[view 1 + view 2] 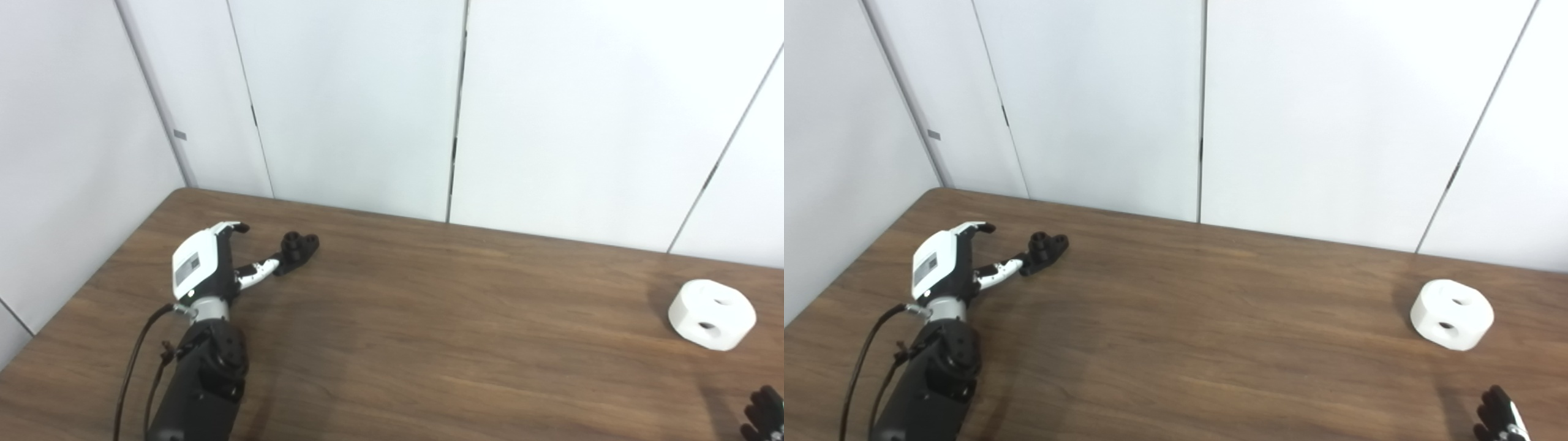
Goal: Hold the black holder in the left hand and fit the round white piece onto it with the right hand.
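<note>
Two hands showing. My right hand (1499, 419) peeking in at lower right corner, mostly cut off, cannot tell finger state. White piece (712, 314) lying above it, right side of table (429, 343). My left hand (205, 263) hovering mid-left, fingers spread, thumb tip reaching beside black holder (298, 247), holding nothing.

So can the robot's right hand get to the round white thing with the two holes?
Probably yes. Only the fingers of the right hand show at the bottom edge, and the round white piece sits just beyond them. Nothing but bare table lies between the two, so the way looks free.
</note>
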Controlling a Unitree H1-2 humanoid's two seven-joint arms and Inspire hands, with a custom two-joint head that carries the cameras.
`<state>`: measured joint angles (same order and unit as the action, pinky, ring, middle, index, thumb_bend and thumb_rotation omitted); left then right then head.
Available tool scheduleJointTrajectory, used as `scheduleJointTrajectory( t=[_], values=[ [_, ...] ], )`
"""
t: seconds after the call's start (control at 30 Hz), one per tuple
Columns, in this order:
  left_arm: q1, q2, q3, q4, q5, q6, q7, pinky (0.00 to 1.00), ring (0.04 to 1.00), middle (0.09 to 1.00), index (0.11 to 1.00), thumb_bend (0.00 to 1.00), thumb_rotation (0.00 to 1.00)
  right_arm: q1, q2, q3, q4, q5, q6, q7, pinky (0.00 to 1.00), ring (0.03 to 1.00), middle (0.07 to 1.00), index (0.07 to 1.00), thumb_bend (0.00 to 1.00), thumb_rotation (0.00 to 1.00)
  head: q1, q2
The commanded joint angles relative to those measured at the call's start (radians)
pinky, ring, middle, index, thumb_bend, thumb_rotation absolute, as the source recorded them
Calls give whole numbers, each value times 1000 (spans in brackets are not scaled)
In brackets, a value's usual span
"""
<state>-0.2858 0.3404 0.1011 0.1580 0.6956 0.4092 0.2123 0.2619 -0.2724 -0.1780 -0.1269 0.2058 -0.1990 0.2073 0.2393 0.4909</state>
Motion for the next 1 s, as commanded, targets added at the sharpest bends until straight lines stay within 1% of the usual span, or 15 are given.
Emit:
scheduleJointTrajectory(
  t=[0.0,0.1,0.2,0.4,0.57,0.6,0.77,0.83,0.97],
  values=[
    [-53,34,-8,-7,6,8,5,898,916,869,741,840,398,40,9,7,66,-6,5,-2,1000,1000,1000,1000,767,1000,1,2],
    [-56,34,-20,-4,-2,15,5,902,915,867,736,858,394,40,8,7,65,-1,9,0,1000,1000,1000,1000,778,1000,3,5],
    [-47,26,-27,-26,-9,29,-7,909,925,874,740,864,405,39,6,7,67,-4,8,-1,1000,1000,1000,1000,782,1000,3,6],
    [-35,21,-42,-31,-13,44,-11,926,932,884,749,870,419,37,5,7,72,-8,-1,0,1000,1000,1000,1000,763,1000,3,6],
    [-40,30,-49,-4,-19,38,5,934,933,883,745,875,419,39,8,6,70,-4,2,-2,1000,1000,1000,1000,771,1000,0,9],
    [-42,33,-49,2,-20,39,5,934,933,884,744,874,404,40,8,6,67,-3,6,-3,1000,1000,1000,1000,764,1000,-2,10],
    [-55,52,-62,37,-14,41,1,930,934,884,746,871,393,43,10,8,63,4,7,-1,1000,1000,1000,1000,762,1000,-6,12],
    [-58,56,-68,54,-16,37,5,939,938,888,750,872,393,43,10,9,63,-1,1,-1,1000,1000,1000,1000,755,1000,-9,12],
    [-70,56,-74,89,-27,36,7,945,939,884,745,875,389,47,10,10,53,-7,13,-6,1000,1000,1000,1000,759,1000,-12,13]
  ],
)
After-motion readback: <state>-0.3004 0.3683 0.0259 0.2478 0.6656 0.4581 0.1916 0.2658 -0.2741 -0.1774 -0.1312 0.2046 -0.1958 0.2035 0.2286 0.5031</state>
